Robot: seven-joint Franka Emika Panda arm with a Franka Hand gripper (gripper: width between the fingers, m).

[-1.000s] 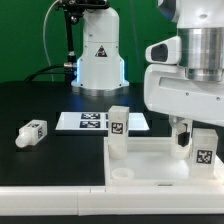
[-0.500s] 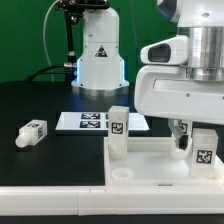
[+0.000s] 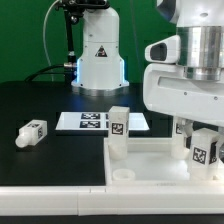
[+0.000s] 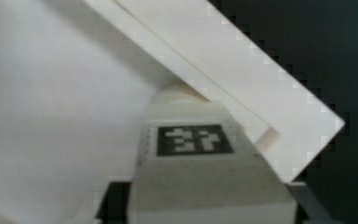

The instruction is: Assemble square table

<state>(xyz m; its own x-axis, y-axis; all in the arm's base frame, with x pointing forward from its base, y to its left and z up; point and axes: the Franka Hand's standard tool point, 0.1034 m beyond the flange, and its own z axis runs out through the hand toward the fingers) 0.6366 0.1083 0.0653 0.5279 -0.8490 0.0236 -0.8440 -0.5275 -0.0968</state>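
White square table top (image 3: 150, 160) and white legs, upright (image 3: 118, 133) and loose (image 3: 32, 132), each bearing black-and-white square tags; white marker board (image 3: 85, 122) printed with black tags; black table surface (image 3: 40, 100); white gripper (image 3: 190, 140)

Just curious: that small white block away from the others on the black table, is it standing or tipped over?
Tipped over: the leg lies on its side on the black table.
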